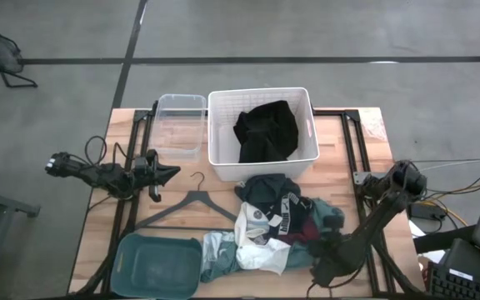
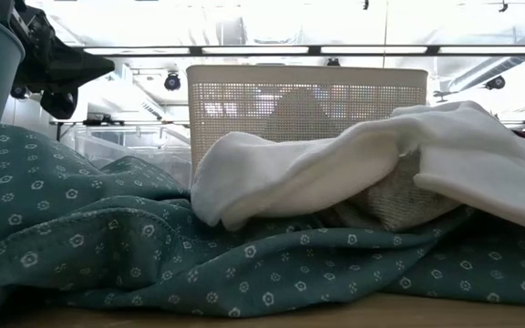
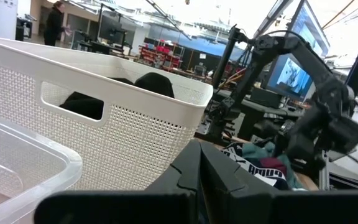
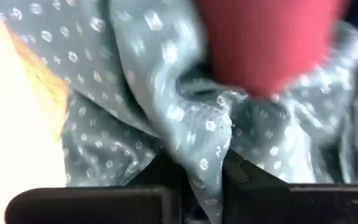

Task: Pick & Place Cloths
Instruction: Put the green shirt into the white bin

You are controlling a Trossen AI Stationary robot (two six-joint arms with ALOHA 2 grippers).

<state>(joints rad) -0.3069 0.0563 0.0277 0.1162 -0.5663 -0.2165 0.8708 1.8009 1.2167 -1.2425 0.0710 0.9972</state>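
Note:
A pile of cloths (image 1: 273, 227) lies on the table's near right part: a teal-green one with white dots (image 2: 153, 246), white ones (image 2: 335, 169), a black one with white print (image 1: 273, 204) and a maroon one (image 4: 266, 43). Another black cloth (image 1: 265, 132) lies in the white basket (image 1: 220, 133). My right gripper (image 1: 322, 247) is down at the pile's right side, shut on the teal-green cloth. My left gripper (image 1: 172, 172) is shut and empty, held above the table left of the basket. My right gripper pinches a raised fold of the teal-green cloth (image 4: 209, 140) between its two fingers (image 4: 160, 171), beside the maroon cloth. The rest of the cloth lies spread and slack in the pile on the table. One layer or several, I cannot tell.
A clear plastic bin (image 1: 179, 125) stands left of the basket. A black hanger (image 1: 192, 202) lies on the table between my left gripper and the pile. A teal tub (image 1: 157, 265) stands at the near left corner. Monitors and a keyboard are off the right edge.

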